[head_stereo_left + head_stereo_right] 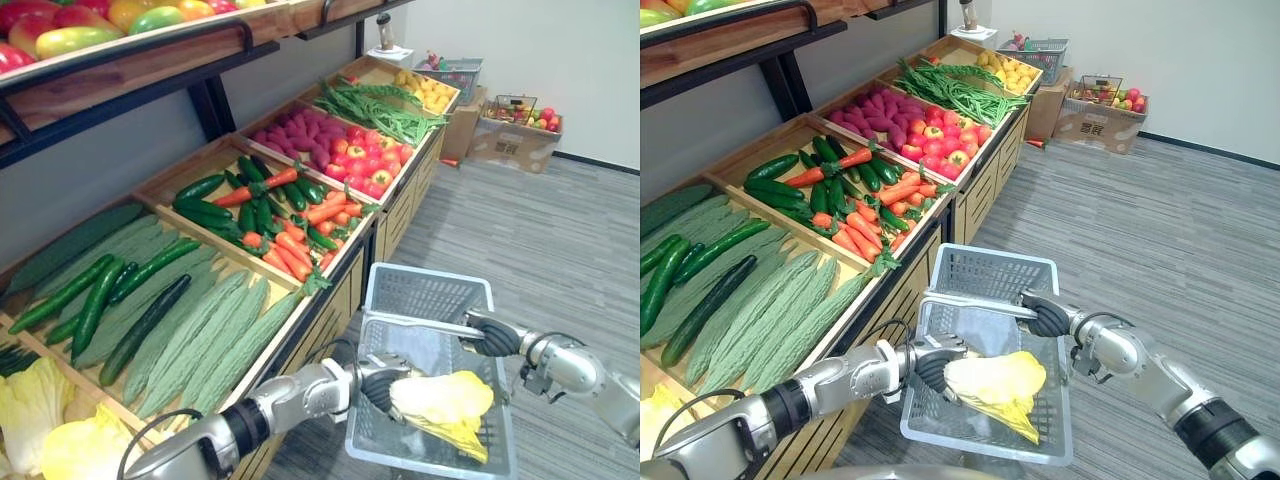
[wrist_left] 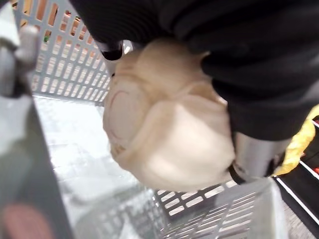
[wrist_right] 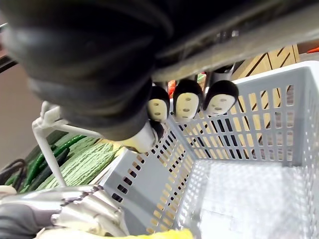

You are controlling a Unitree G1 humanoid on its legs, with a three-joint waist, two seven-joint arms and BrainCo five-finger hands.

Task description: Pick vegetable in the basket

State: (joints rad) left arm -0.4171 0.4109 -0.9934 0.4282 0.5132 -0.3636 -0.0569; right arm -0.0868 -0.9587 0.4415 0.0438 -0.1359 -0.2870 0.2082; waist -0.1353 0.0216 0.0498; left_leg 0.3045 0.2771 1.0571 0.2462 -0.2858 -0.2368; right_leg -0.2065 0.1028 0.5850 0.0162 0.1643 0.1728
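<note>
Left hand (image 1: pixel 377 388) clutching yellow cabbage (image 1: pixel 446 400), over grey basket (image 1: pixel 430 291)

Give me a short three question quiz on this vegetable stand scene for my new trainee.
1. True or false: the left hand grips the yellow cabbage over the grey basket.
2. The right hand has its fingers round: A the basket's handle, B an apple, C a bean.
3. Fill in: the carrots share their crate with dark green ____.
Key: 1 true; 2 A; 3 cucumbers.
</note>
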